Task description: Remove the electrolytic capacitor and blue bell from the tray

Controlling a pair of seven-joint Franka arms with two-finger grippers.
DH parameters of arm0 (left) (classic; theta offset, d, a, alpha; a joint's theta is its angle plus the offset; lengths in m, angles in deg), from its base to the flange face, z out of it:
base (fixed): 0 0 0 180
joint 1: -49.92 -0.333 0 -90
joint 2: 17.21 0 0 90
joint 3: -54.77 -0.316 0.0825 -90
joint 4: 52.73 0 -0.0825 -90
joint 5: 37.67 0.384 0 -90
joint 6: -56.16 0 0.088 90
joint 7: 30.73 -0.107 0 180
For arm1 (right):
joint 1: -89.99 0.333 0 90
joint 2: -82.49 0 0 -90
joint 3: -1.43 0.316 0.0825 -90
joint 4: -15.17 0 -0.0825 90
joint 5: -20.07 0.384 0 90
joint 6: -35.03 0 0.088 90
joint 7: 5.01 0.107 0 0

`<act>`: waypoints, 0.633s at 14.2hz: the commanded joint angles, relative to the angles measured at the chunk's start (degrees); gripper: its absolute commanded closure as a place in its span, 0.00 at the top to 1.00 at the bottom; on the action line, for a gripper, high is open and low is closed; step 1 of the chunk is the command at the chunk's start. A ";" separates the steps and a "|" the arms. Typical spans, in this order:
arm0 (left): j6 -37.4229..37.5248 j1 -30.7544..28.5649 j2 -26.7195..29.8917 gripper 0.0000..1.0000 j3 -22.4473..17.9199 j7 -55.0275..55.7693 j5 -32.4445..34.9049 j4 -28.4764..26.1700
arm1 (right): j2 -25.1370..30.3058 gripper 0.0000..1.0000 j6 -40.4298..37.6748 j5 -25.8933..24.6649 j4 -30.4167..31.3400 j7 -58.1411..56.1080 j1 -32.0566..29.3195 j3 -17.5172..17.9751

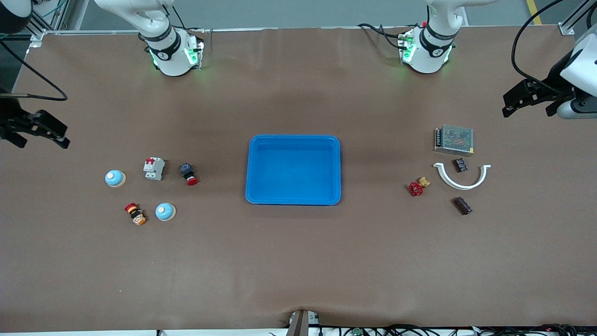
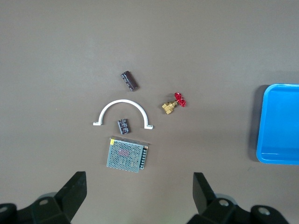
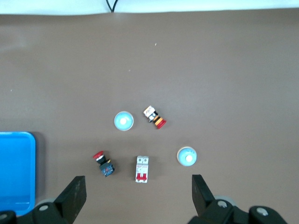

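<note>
Two light-blue bells lie toward the right arm's end of the table, one beside a breaker, the other nearer the front camera. A dark cylindrical capacitor lies toward the left arm's end, with a smaller dark one inside a white half-ring. The blue tray sits mid-table with nothing in it. My left gripper hangs open over the table at its own end. My right gripper hangs open over its end. Neither holds anything.
By the bells lie a white circuit breaker, a black push button with a red cap and a red-and-orange button. By the capacitors lie a mesh power supply, a white half-ring clamp and a red-handled brass valve.
</note>
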 commanded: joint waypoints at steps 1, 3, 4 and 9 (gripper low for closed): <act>0.69 -0.04 0.93 1.00 -0.27 -0.73 -0.33 -0.14 | -2.04 1.00 -0.88 0.26 -3.20 -0.76 -2.54 2.03; 0.69 -0.13 0.67 1.00 -0.35 -0.55 -0.25 -0.14 | -2.04 1.00 -1.05 0.35 -3.55 -0.67 -2.19 2.03; 0.69 -0.13 0.67 1.00 -0.35 -0.73 -0.07 -0.14 | -2.04 1.00 -1.14 0.35 -3.64 -0.67 -2.10 2.03; 5.16 -0.13 0.67 1.00 -0.35 -0.46 -0.07 -0.22 | -2.04 1.00 -1.23 0.35 -3.64 -0.67 -2.10 2.03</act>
